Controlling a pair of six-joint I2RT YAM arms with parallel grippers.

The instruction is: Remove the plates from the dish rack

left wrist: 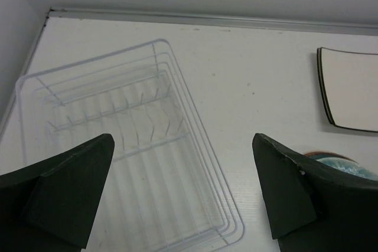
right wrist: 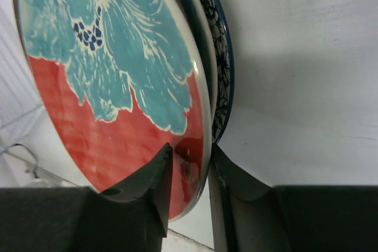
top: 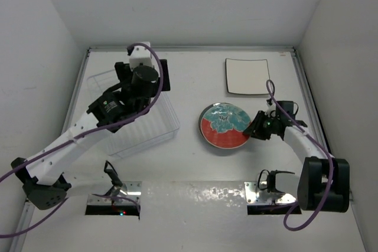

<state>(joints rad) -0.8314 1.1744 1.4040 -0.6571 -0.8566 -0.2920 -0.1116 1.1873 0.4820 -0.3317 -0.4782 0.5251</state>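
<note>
Starting with the plates, you have a round red plate with a teal flower (top: 223, 127) lying on top of a small stack near the middle of the white table (top: 195, 81). The stack sits to the right of the clear ribbed plastic dish rack (top: 158, 128) and apart from it. In the right wrist view you can see a second round plate (right wrist: 198, 33) directly under the red one. Beneath that is a round white plate with blue flowers (right wrist: 221, 51). A square cream plate (top: 247, 76) lies flat on its own toward the far right of the table, near the stack but not touching it.

Your right end effector (right wrist: 191, 151) is at the stack's right edge, with one finger on each side of the red plate's rim. The jaws stand only a little apart, and you cannot tell whether they press on the rim.

The dish rack sits on the left half of the table. Your left end effector (left wrist: 183, 140) hangs over it, jaws spread wide and holding nothing.
</note>
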